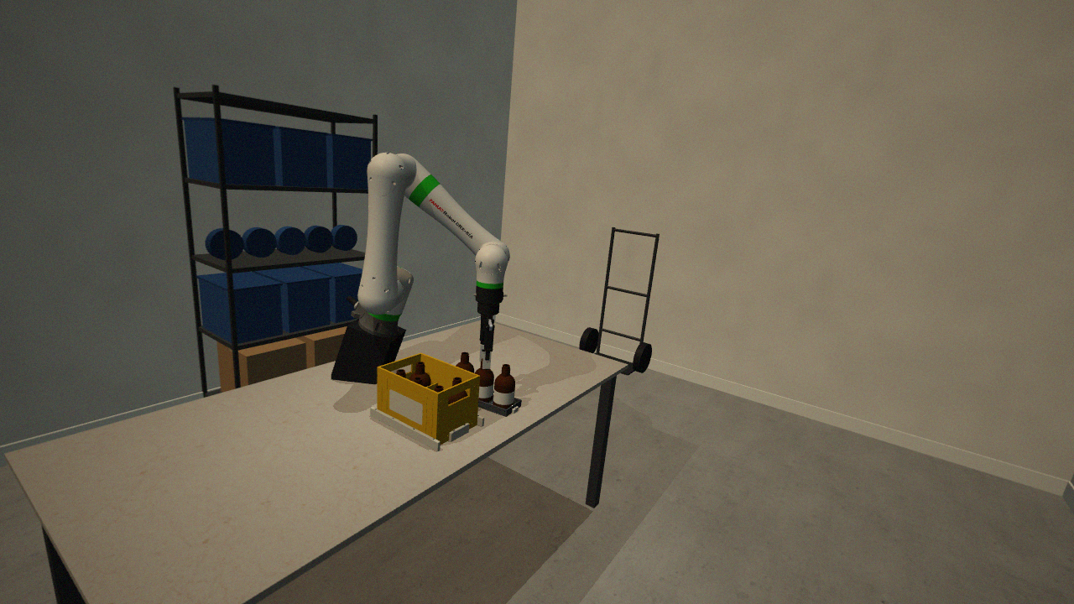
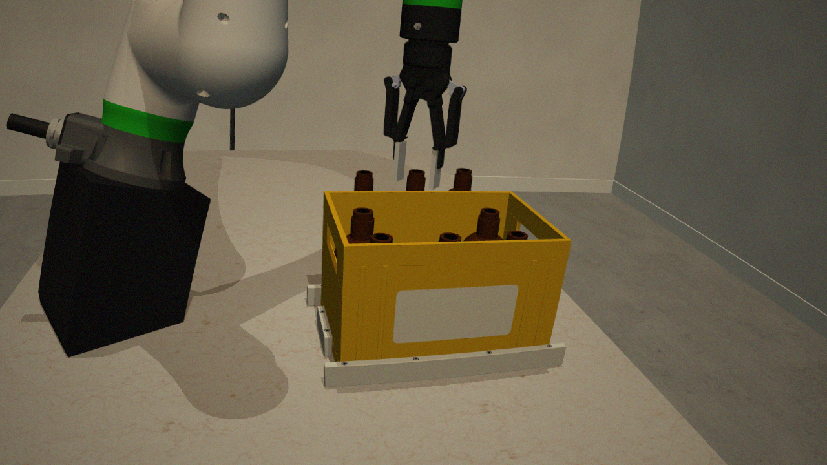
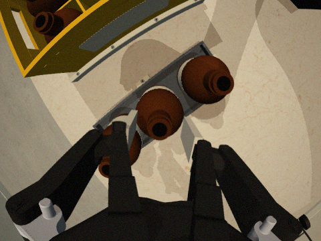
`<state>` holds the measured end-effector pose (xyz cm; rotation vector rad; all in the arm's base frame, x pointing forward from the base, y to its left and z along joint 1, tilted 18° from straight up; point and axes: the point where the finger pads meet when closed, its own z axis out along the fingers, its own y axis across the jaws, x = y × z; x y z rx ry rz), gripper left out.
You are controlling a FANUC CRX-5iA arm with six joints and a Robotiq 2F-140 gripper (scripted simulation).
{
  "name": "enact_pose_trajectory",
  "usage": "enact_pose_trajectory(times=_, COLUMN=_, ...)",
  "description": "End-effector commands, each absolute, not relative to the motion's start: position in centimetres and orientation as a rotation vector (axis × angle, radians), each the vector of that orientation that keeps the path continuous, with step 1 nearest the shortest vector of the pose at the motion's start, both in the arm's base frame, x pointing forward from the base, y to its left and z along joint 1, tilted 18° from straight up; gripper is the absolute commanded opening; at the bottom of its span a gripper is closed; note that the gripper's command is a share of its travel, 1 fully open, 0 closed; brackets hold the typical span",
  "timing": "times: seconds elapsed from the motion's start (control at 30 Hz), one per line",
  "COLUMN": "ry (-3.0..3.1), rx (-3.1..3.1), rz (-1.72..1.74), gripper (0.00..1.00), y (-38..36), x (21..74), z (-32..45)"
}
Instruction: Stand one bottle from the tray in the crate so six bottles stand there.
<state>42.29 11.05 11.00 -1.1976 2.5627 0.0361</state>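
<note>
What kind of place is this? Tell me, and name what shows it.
Probably a warehouse or stockroom packing station. A metal shelving rack holds blue bins and rolls, a hand truck leans on the wall, and a robot arm works over a yellow bottle crate on a long table.
</note>
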Motion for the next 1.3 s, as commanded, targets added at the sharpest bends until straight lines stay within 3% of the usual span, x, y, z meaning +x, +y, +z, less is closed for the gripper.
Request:
enact_pose_trajectory(times=0.0, ry=2.562, rx=-1.197, rz=0.036, gripper=0.38, y=11.05, x=42.31, z=11.01)
enact_pose_trajectory(times=1.17, ry=2.562, rx=-1.197, rz=0.036, gripper=0.38, y=11.05, x=42.31, z=11.01)
enact_pose_trajectory(times=1.2, ry=2.562, rx=-1.197, rz=0.036, gripper=0.00, y=11.05, x=42.31, z=11.01)
enact_pose_trajectory(times=1.27, ry=2.562, rx=-1.197, rz=0.036, gripper=0.00, y=11.05, x=42.31, z=11.01)
